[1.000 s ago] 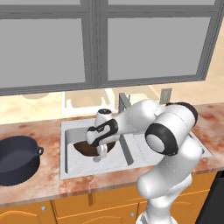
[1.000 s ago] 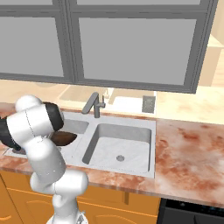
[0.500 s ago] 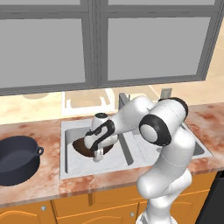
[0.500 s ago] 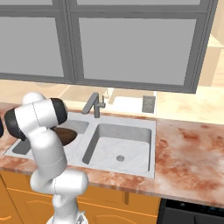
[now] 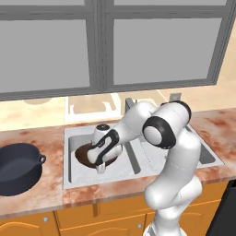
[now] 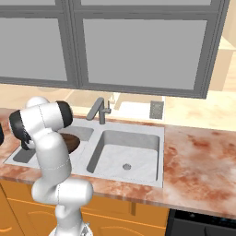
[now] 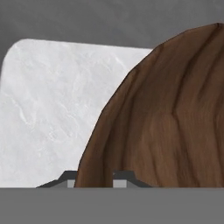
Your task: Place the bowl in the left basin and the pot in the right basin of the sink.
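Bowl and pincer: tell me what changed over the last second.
The arm sank a little, lowering the bowl deeper into the left basin. The pincer has begun easing open, its fingers either side of the bowl's rim. The pot stayed on the counter left of the sink; the right basin stayed as it was.

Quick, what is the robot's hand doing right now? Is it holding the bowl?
Hand: down in the left basin at the brown bowl, its fingers on either side of the rim; whether it grips or has let go cannot be told.

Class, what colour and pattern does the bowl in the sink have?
Dark brown with a wood-like grain; the bowl shows best in the hand view.
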